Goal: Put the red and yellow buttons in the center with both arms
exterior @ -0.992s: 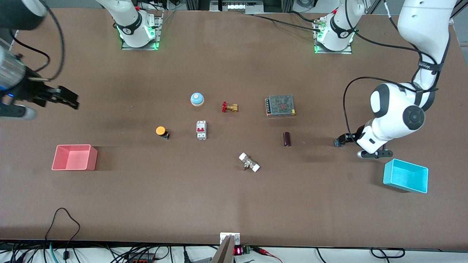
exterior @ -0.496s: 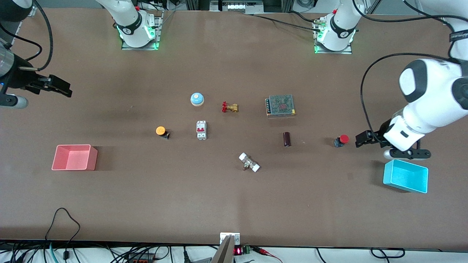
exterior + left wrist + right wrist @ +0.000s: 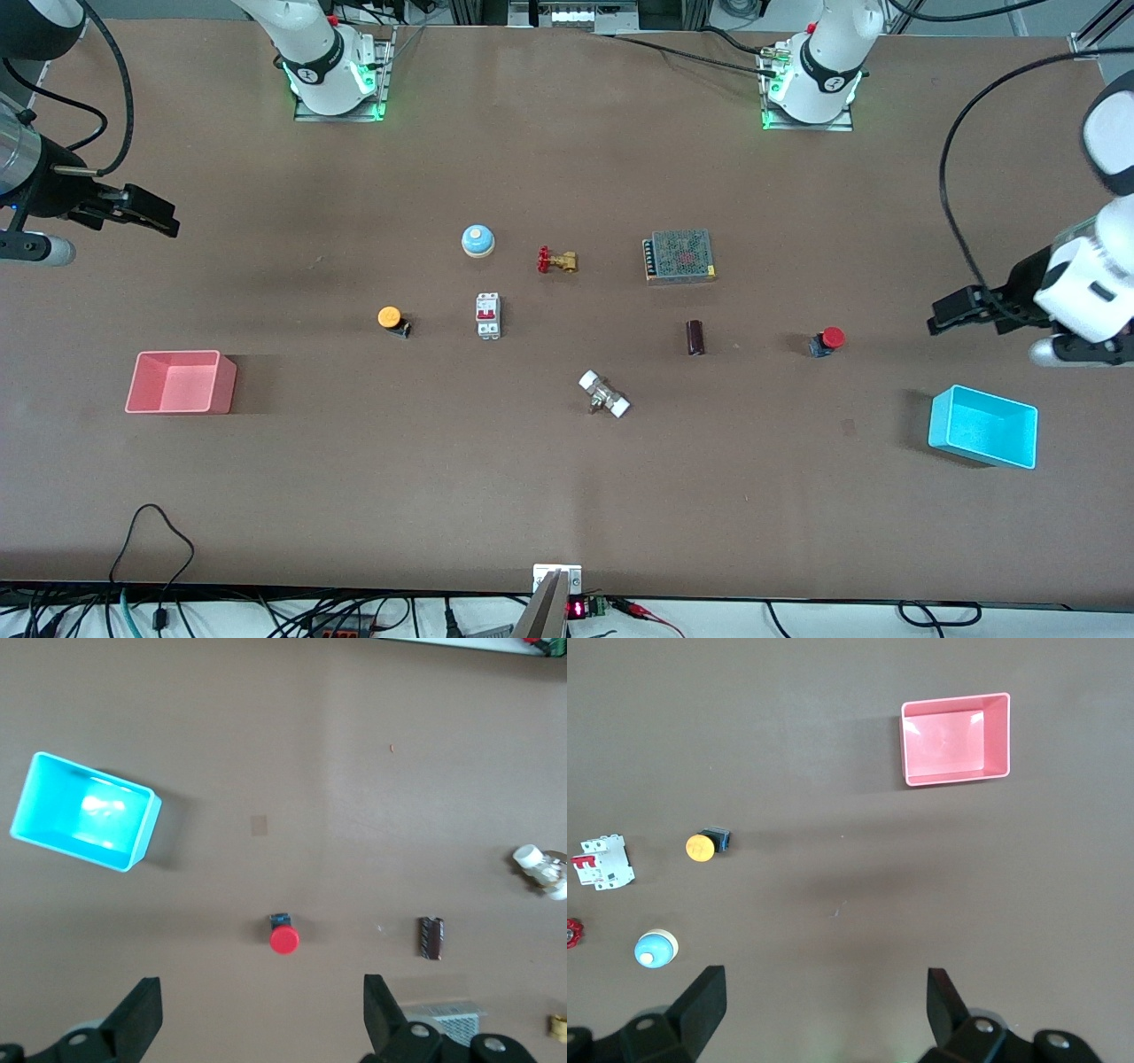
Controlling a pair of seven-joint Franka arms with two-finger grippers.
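The red button [image 3: 828, 339] stands upright on the tabletop toward the left arm's end, beside a dark cylinder; it also shows in the left wrist view [image 3: 283, 937]. The yellow button [image 3: 391, 319] lies beside a white breaker toward the right arm's end, and shows in the right wrist view [image 3: 704, 845]. My left gripper [image 3: 941, 319] [image 3: 261, 1014] is open and empty, up over the table between the red button and the table's end. My right gripper [image 3: 166, 221] [image 3: 824, 1005] is open and empty over the table's other end. The bare center [image 3: 567, 350] lies between the buttons.
A blue-and-white bell [image 3: 477, 240], brass valve [image 3: 556, 260], white breaker [image 3: 488, 315], mesh-topped box [image 3: 680, 256], dark cylinder [image 3: 696, 338] and white-capped fitting [image 3: 604, 394] stand mid-table. A pink bin [image 3: 182, 382] and a blue bin [image 3: 983, 426] sit near the ends.
My left gripper has drawn back from the red button toward the table's end and risen, leaving the button on the table. My right gripper shifted slightly.
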